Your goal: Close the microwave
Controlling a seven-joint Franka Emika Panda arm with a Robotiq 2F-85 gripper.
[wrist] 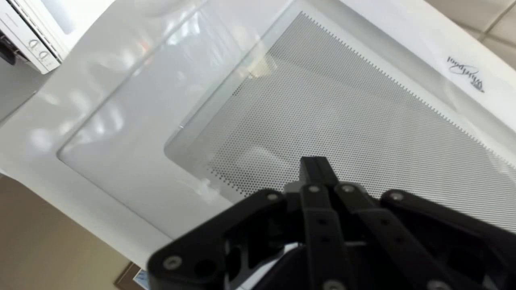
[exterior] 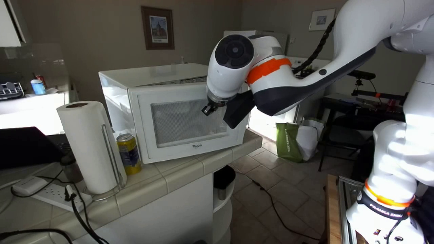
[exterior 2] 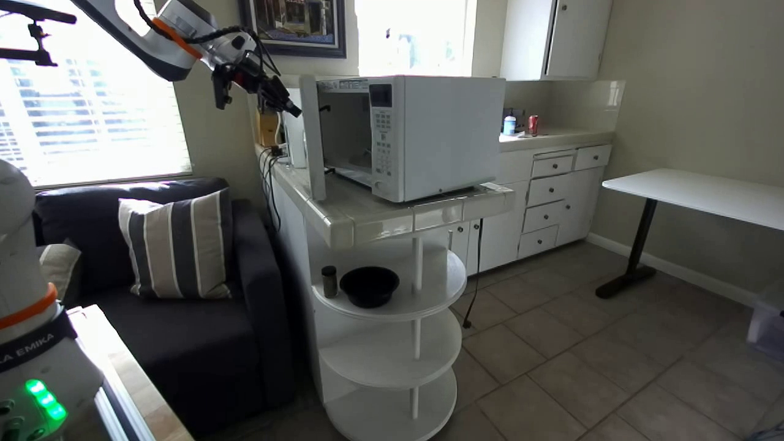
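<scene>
We have the tiled worktop [exterior: 217, 156] under the microwave [exterior 2: 422, 138]. We log the microwave resting on it, white door [exterior: 186, 120] standing partly open. We tag the paper towel roll [exterior: 89, 145] beside the microwave on its hinged side, the yellow can [exterior: 129, 155] closer in there. Fingers [wrist: 310, 171]: we mark them together, in front of the microwave's door; touching it or not, we can't tell.

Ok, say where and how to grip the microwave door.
Probably grip the door by its free upright edge, coming edge-on from the control panel end, jaws straddling it: that edge stands away from the microwave, so both faces look reachable. The gripper is shut, so open it first.
</scene>
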